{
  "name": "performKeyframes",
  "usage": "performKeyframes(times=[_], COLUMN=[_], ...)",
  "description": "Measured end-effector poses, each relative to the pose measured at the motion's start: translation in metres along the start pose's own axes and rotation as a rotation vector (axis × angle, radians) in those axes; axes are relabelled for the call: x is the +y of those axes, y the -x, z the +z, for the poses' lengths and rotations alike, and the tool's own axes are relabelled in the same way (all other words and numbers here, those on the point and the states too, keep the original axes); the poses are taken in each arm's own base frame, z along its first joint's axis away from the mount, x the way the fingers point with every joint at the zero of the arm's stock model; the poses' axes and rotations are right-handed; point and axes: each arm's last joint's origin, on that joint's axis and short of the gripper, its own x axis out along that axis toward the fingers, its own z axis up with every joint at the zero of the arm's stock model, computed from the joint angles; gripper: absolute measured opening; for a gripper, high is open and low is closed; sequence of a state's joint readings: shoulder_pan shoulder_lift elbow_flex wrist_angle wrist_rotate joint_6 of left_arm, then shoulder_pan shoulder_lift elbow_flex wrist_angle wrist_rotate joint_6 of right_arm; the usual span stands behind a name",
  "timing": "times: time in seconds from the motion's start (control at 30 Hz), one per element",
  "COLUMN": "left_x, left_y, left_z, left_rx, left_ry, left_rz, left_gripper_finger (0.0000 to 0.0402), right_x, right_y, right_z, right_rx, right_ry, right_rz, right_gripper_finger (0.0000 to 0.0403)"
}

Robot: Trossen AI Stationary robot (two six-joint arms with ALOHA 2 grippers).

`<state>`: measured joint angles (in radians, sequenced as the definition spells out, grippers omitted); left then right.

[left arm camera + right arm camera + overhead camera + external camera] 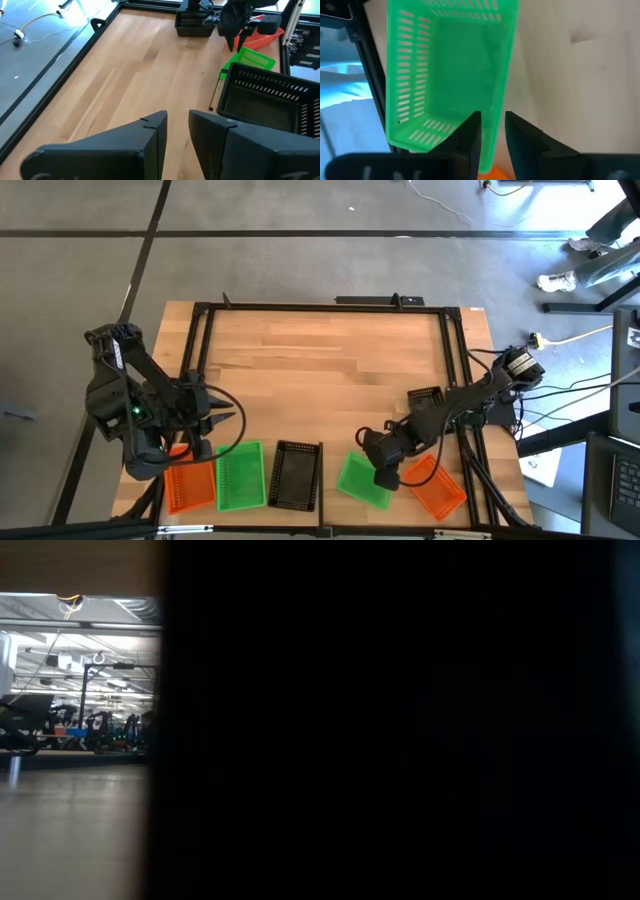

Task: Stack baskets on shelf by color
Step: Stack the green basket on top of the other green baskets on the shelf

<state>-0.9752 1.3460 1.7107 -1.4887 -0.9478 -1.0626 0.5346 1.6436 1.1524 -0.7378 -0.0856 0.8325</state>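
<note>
Along the table's near edge lie an orange basket [190, 485], a green basket [241, 476] and a black basket [297, 475]. To their right are a second green basket [360, 478] and a second orange basket [436, 486]. Another black basket [425, 398] sits farther back on the right. My right gripper [493, 134] is open and points down over the second green basket [450, 70]; its fingers stand on either side of one long side wall, and no touch shows. My left gripper [177, 135] is open above the near left baskets, nothing between its fingers. I cannot make out the shelf.
A black metal frame [205, 330] runs around the wooden tabletop [330, 360], whose middle and far part lie bare. Cables [560, 340] trail off the right side. In the low view a dark thing close to the camera [400, 720] blocks most of the picture.
</note>
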Motion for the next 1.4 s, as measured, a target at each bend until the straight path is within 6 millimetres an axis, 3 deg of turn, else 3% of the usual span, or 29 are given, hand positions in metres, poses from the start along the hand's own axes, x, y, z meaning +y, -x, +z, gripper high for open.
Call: performKeyframes(times=[0.5,0.93,1.4], left_x=[0.000,0.000,-0.001], left_y=[0.000,0.000,0.000], left_z=[0.000,0.000,0.000], left_rx=[0.000,-0.001,-0.003], left_ry=[0.002,0.001,0.007], left_rz=[-0.001,0.000,-0.004], left_gripper_finger=[0.0071,0.0071,0.0071], right_x=[-0.003,-0.008,-0.011], right_y=[-0.013,-0.056,-0.056], right_z=[-0.001,0.004,0.016], right_rx=[-0.015,0.047,0.000], right_ry=[-0.001,-0.017,-0.037], right_rz=[0.037,-0.038,-0.001], right_gripper_finger=[0.0084,0.0084,0.0084])
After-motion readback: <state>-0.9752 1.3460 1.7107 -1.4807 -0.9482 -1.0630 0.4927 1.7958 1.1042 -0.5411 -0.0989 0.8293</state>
